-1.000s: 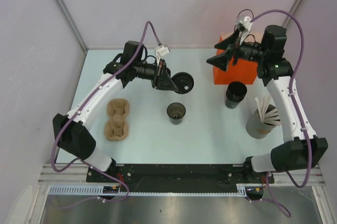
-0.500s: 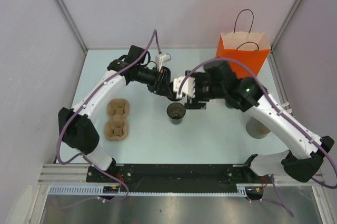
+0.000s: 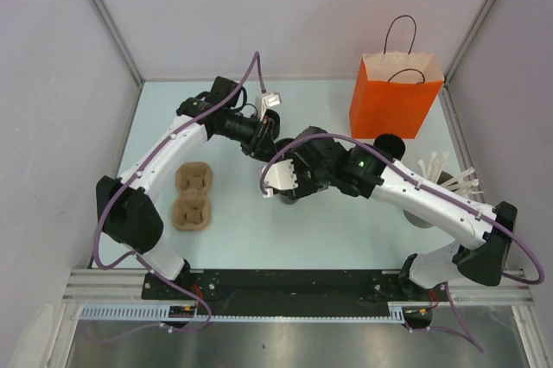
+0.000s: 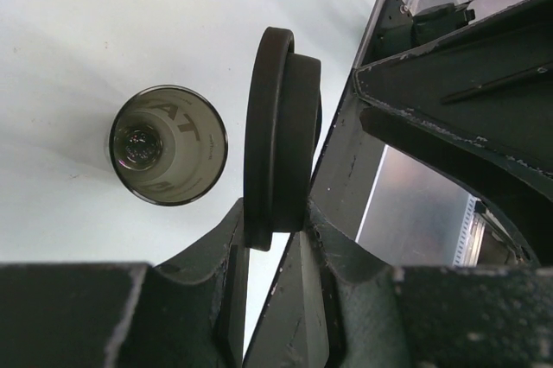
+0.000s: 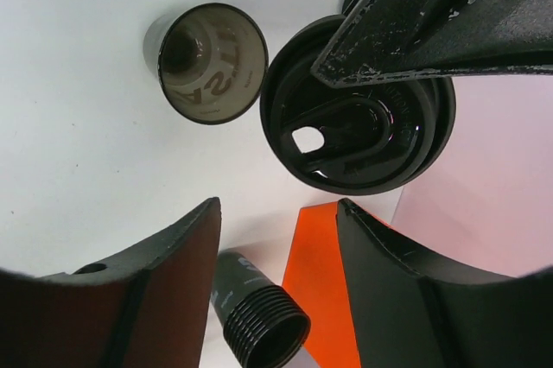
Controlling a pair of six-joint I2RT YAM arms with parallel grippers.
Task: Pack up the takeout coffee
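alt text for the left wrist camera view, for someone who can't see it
The left gripper pinches a round black lid on edge over the white table. Left of the lid an open see-through grey cup stands on the table, seen from above, lettering inside; dark parts of the right arm fill the right side.
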